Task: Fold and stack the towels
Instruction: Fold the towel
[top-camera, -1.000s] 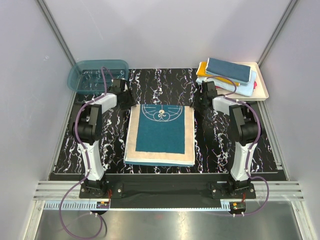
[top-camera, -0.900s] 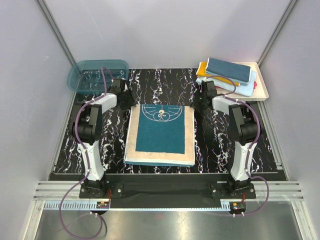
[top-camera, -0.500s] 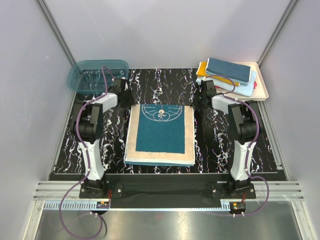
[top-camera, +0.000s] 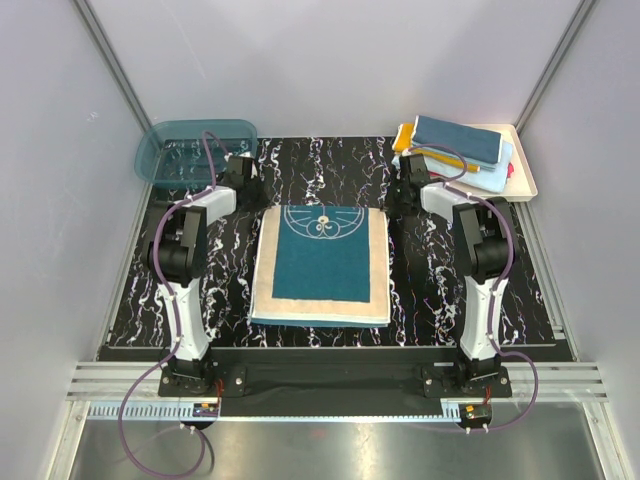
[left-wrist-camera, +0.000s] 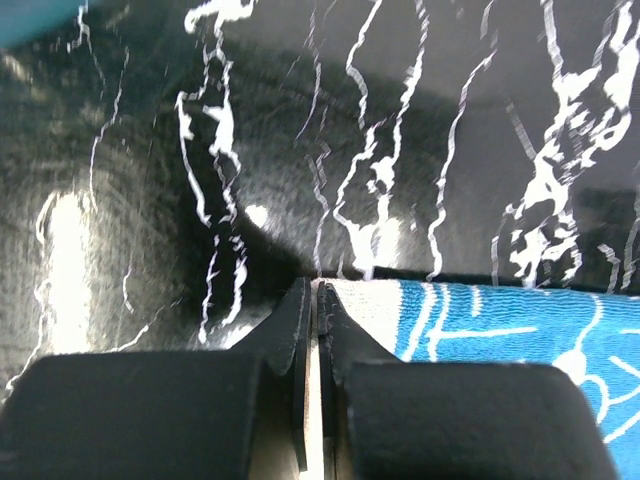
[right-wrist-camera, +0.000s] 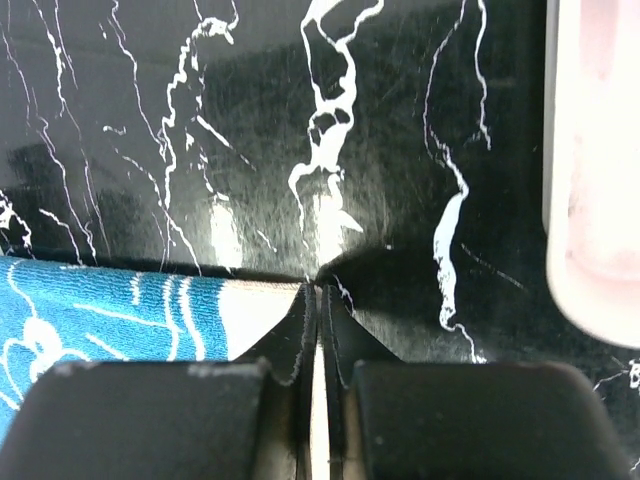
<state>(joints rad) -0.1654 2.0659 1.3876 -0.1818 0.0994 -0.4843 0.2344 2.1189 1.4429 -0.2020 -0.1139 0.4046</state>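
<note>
The left claw (left-wrist-camera: 315, 292) was pinched shut on the far-left corner of the teal towel (top-camera: 322, 265), which lay flat on the counter (top-camera: 320, 165). The right claw (right-wrist-camera: 316, 292) was likewise clamped on its far-right corner, probably so both could lift that edge evenly for a fold. Folded towels (top-camera: 457, 140) sat stacked on the tray (top-camera: 526, 172) at far right.

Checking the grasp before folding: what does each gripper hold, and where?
The teal towel: left gripper on its far-left corner, right gripper on its far-right corner.
</note>
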